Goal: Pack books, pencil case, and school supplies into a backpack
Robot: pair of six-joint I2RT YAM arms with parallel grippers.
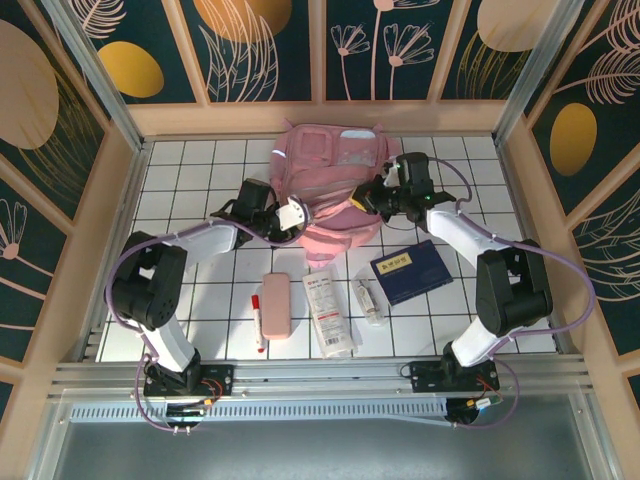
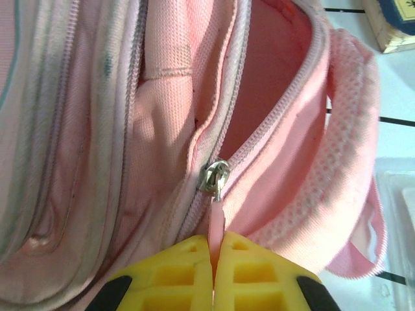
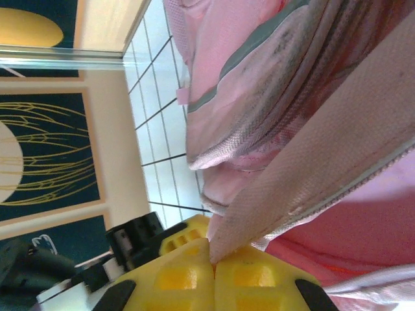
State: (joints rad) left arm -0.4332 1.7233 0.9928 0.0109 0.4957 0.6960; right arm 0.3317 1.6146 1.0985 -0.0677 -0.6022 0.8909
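Left pincer (image 2: 213,249) tight on backpack (image 2: 117,129) zip pull (image 2: 216,219); book (image 1: 411,271) lettering unreadable

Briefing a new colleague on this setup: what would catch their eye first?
The big pink backpack at the far middle. The left end effector is shut on its zipper pull; the right end effector pinches a fabric band of it. The navy book lies unpacked in front.
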